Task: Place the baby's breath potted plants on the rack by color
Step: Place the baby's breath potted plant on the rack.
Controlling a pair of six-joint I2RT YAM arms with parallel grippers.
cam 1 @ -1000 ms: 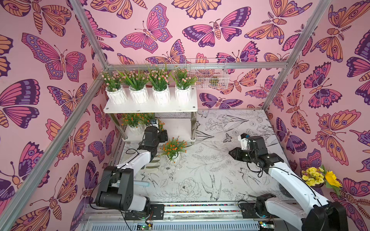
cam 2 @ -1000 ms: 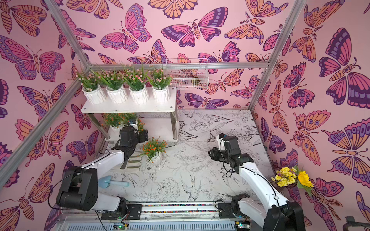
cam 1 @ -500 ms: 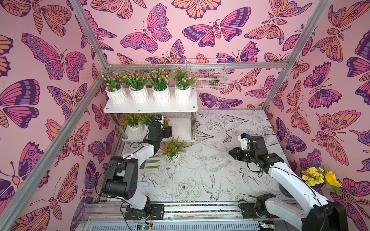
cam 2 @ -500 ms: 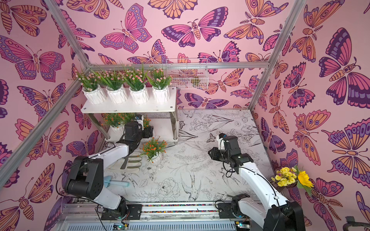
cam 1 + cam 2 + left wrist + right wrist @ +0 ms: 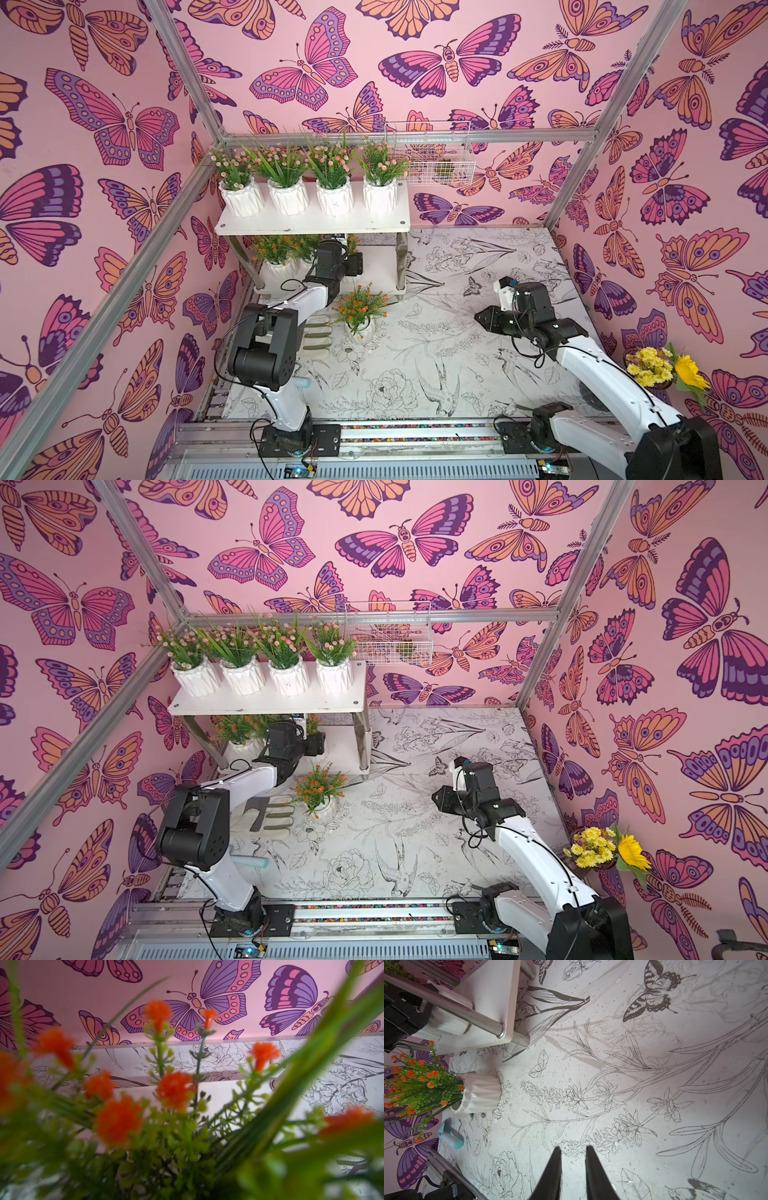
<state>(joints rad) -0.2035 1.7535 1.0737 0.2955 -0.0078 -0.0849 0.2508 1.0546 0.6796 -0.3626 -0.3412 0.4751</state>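
The rack (image 5: 311,224) stands at the table's far left corner, pink plants (image 5: 307,174) filling its top shelf. The left gripper (image 5: 348,261) clasps an orange plant (image 5: 172,1088) over the lower shelf; releasing it tilted could topple neighbours (image 5: 274,253). Right gripper (image 5: 573,1148): slightly parted, empty.

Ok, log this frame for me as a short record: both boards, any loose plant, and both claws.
top board: four pink plants in a row on the rack
lower board: orange plants at the wall end, partly hidden
left claw: under the top board, seemingly shut on the held plant, orange
table: loose orange plant upright before the rack
right claw: empty, jaws slightly apart, above the table
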